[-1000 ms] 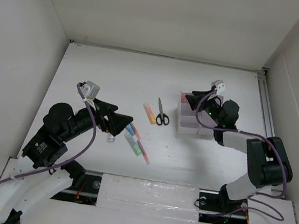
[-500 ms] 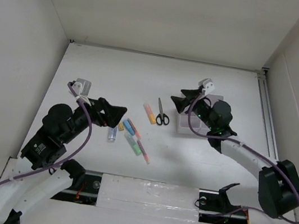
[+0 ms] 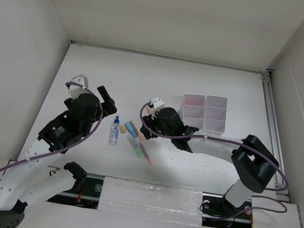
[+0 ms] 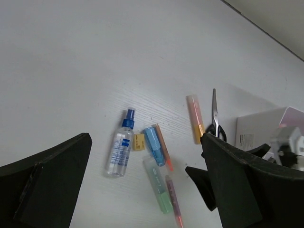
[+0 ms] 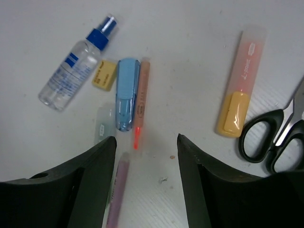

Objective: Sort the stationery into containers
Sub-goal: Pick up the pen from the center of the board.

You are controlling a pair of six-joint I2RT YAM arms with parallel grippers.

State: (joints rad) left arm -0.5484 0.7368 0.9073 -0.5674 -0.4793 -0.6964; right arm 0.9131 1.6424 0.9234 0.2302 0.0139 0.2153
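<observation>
One second ago my right claw (image 5: 146, 142) was at the white boxes (image 3: 203, 121); now it hangs half-open, empty, over the pink pen (image 5: 141, 90) mid-frame, next pick due.

Open tabletop (image 3: 146, 78) lies beyond the bottle (image 3: 114, 130) and markers (image 3: 134, 143); the right arm (image 3: 216, 148) stretches across in front of the boxes (image 3: 205, 109).
</observation>
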